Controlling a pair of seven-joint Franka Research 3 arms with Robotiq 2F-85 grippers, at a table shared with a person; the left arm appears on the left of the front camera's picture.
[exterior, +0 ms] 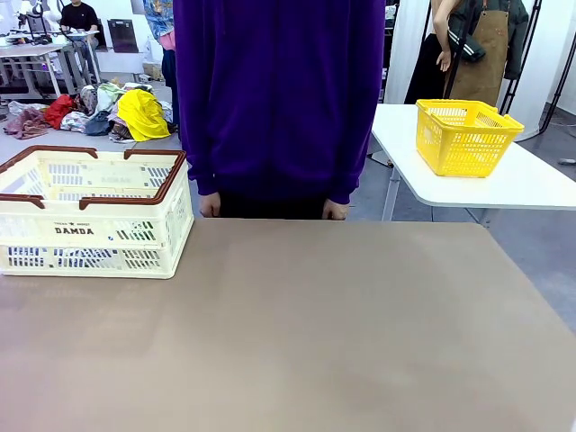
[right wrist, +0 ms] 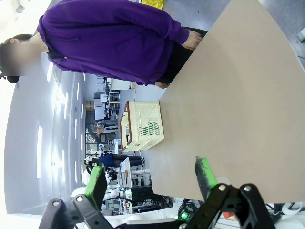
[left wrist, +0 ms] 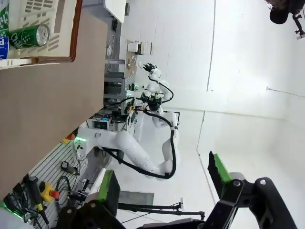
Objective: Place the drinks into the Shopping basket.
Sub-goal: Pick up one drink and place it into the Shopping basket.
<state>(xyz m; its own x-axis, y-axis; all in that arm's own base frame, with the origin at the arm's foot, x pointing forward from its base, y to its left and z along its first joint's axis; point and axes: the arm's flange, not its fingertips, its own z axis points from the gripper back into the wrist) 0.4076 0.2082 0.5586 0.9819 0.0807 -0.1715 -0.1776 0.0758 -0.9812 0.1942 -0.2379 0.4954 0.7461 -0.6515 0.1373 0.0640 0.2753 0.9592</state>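
The Shopping basket (exterior: 90,216), cream-white with a dark brown rim and "DAMDA" on its side, stands at the table's far left; it is also in the right wrist view (right wrist: 143,126). Inside the basket (left wrist: 52,28) in the left wrist view is a green drink can (left wrist: 28,36) with a silver top, and a blue can (left wrist: 3,45) shows at the frame's edge. My left gripper (left wrist: 164,183) is open and holds nothing, well away from the basket. My right gripper (right wrist: 150,181) is open too, above the near table edge.
A person in a purple top (exterior: 279,99) stands at the far edge, hands (exterior: 209,205) hanging by the table. The brown table (exterior: 315,342) is bare right of the basket. A yellow mesh basket (exterior: 463,135) sits on a separate white table.
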